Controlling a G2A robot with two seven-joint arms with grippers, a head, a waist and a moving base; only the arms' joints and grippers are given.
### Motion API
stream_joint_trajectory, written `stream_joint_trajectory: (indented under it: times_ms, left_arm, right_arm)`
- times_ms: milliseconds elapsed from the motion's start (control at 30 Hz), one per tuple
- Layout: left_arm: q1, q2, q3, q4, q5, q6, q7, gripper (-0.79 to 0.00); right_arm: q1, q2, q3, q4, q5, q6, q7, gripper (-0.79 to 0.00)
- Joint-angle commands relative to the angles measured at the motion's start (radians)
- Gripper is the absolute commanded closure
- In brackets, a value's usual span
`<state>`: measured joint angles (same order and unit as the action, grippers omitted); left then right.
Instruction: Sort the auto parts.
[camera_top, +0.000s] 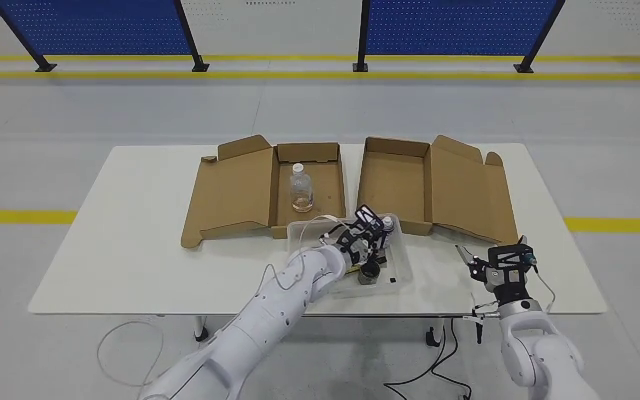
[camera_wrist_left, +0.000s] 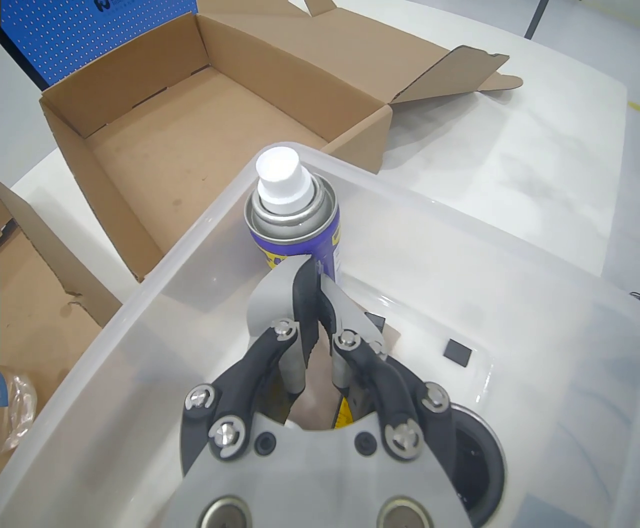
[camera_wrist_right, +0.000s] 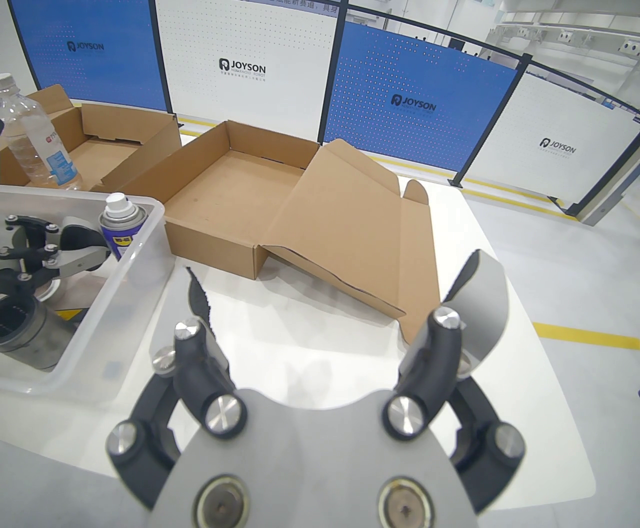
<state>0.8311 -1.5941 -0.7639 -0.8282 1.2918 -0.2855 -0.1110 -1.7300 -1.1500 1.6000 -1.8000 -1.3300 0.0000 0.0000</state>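
So: can (camera_wrist_left: 292, 220) upright in bin (camera_wrist_left: 450, 212) corner, L claw (camera_wrist_left: 306, 265) pinched together right at its side, R claw (camera_wrist_right: 334, 264) spread wide. Stiff, slick metal, prob light; grab mid-body, not cap (camera_wrist_left: 280, 167).

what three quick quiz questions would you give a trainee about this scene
1. True or false: the right jaws stand open above the table.
2. Where does the spray can stand? A) in the clear bin B) in a cardboard box C) on the bare table
3. Short answer: what stands upright in the left-hand cardboard box?

Key: 1 true; 2 A; 3 the water bottle.
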Motion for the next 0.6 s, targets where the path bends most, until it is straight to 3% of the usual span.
stream_joint_trajectory:
  times_ms: [0, 100, 200, 233, 300, 567]
  left_arm:
    - [0.007, 0.004, -0.007, -0.014, 0.005, -0.002, -0.006, -0.252]
    - [0.016, 0.008, -0.016, -0.031, 0.011, 0.000, -0.017, -0.431]
    - [0.025, 0.012, -0.024, -0.047, 0.016, 0.001, -0.024, -0.468]
    - [0.028, 0.013, -0.027, -0.051, 0.016, 0.001, -0.026, -0.533]
    - [0.032, 0.015, -0.032, -0.058, 0.018, 0.000, -0.032, -0.468]
    - [0.046, 0.021, -0.050, -0.096, 0.018, -0.006, -0.039, -0.496]
  right_arm:
    - [0.000, 0.000, 0.000, 0.000, 0.000, 0.000, 0.000, -0.785]
    - [0.000, 0.000, 0.000, 0.000, 0.000, 0.000, 0.000, -0.785]
    - [0.000, 0.000, 0.000, 0.000, 0.000, 0.000, 0.000, -0.785]
    - [0.000, 0.000, 0.000, 0.000, 0.000, 0.000, 0.000, -0.785]
    - [0.000, 0.000, 0.000, 0.000, 0.000, 0.000, 0.000, -0.785]
    - [0.000, 0.000, 0.000, 0.000, 0.000, 0.000, 0.000, -0.785]
